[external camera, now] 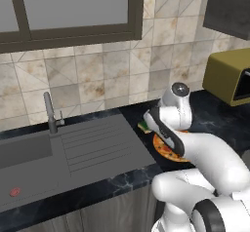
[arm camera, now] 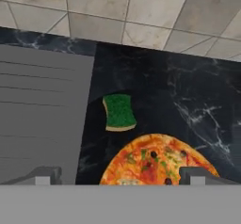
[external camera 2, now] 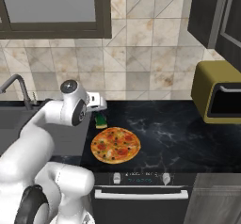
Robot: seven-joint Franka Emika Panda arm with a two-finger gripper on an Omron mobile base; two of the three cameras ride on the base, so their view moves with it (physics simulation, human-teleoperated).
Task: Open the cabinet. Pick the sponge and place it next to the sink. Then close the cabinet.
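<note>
One sponge lies flat; long axis toward wall.

One green-topped rectangular sponge is counted at frame centre, one round topped pizza below it, one grey steel sink at left, one mustard-yellow microwave at right, one dark grey wood-grain cabinet upper right.

arm bent forward, wrist angled down, pincer jaws wide apart, holding nothing.

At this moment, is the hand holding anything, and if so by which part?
Nothing is held. The hand is open, and the sponge lies free on the counter beyond its fingertips, beside the pizza.
</note>
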